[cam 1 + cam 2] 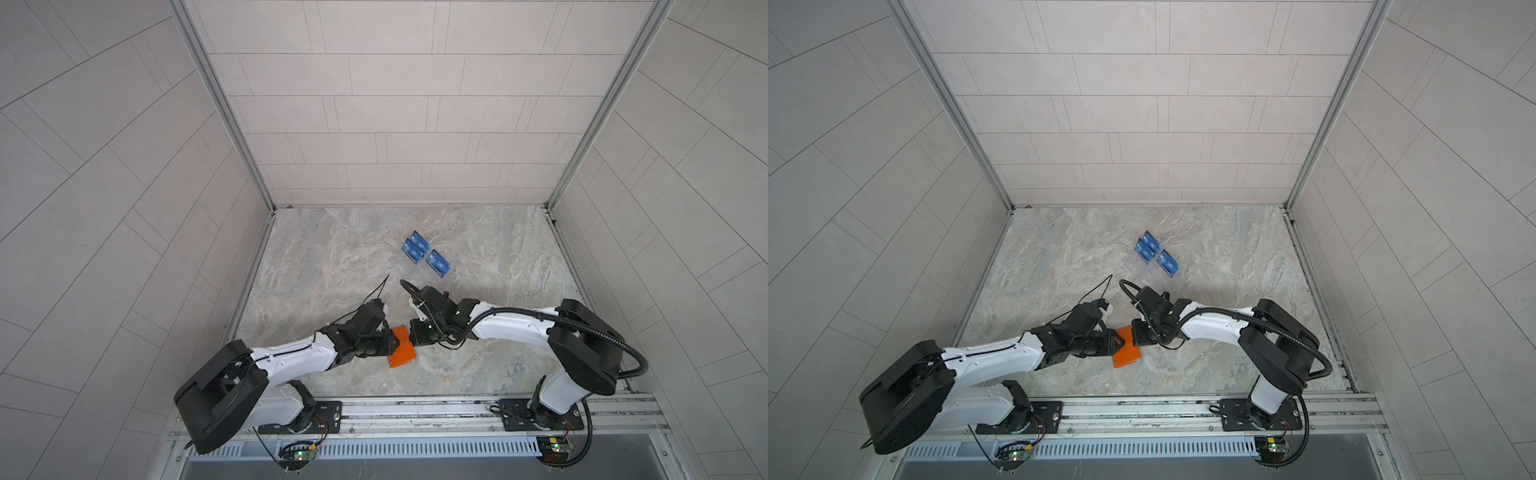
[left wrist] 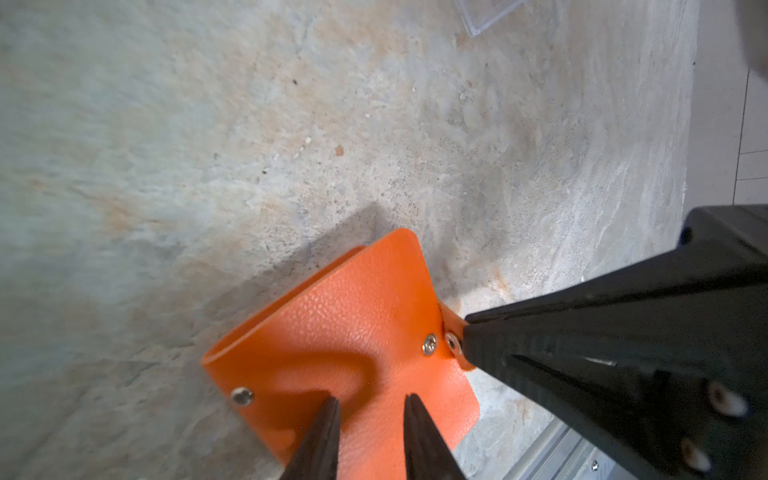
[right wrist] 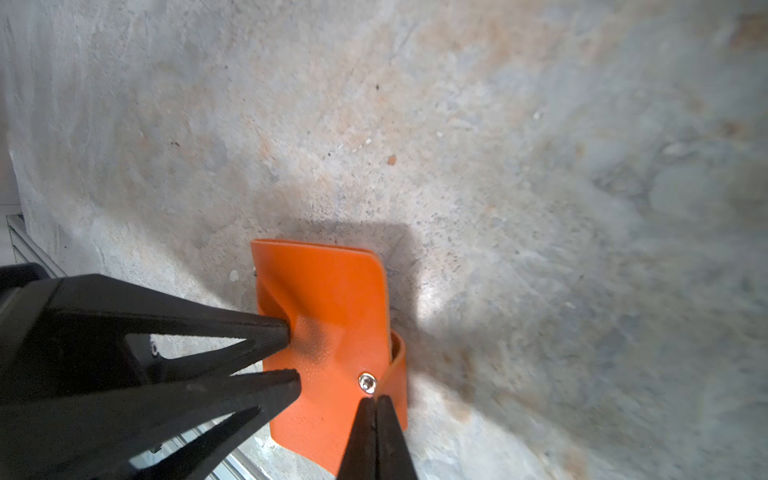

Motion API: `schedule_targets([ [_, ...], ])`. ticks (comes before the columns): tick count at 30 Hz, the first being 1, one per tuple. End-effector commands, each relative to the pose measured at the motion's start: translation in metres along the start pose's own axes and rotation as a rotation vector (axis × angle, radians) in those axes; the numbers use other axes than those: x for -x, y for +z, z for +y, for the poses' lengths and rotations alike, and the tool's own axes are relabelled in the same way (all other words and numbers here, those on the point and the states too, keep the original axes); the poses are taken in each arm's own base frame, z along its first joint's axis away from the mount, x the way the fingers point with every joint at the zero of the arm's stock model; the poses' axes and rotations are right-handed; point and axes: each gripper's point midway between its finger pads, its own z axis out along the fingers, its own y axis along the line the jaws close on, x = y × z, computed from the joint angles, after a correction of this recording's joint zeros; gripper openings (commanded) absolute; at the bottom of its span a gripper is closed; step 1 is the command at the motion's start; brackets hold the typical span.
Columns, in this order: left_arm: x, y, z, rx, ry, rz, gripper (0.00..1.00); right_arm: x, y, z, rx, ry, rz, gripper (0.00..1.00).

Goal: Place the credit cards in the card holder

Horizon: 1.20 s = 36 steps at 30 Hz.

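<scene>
The orange card holder [image 1: 402, 354] [image 1: 1128, 358] lies closed on the stone table, near the front, between my two grippers. My left gripper [image 2: 370, 399] [image 3: 293, 355] presses its two fingertips down on the cover [image 2: 353, 316] with the jaws apart and dents the leather. My right gripper [image 3: 376, 399] [image 1: 411, 338] is shut on the holder's small snap tab [image 2: 452, 332] [image 3: 399, 353] at the cover's edge. Blue credit cards [image 1: 415, 248] [image 1: 1168, 263] with white lettering stand farther back. Neither gripper is near them.
The cards sit in a clear acrylic stand [image 1: 417, 274] [image 2: 486, 12] behind the right gripper. A metal rail [image 1: 415, 409] runs along the table's front edge. Tiled walls close in the left, right and back sides.
</scene>
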Motion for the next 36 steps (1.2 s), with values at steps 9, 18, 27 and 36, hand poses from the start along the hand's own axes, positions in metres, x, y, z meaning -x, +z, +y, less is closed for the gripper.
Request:
schedule_targets([
  [9, -0.048, -0.002, 0.037, 0.176, 0.027, 0.195, 0.35, -0.003, -0.002, 0.005, 0.024, -0.060, 0.038, 0.00],
  [18, -0.020, -0.028, 0.027, 0.075, -0.112, 0.097, 0.53, -0.021, 0.014, 0.010, 0.009, -0.066, 0.068, 0.00],
  [27, -0.030, -0.041, 0.052, 0.255, -0.052, 0.098, 0.59, -0.032, 0.019, 0.024, 0.000, -0.065, 0.063, 0.00],
  [36, -0.029, -0.038, 0.045, 0.306, 0.010, 0.092, 0.67, -0.031, 0.011, 0.028, 0.021, -0.035, 0.018, 0.00],
])
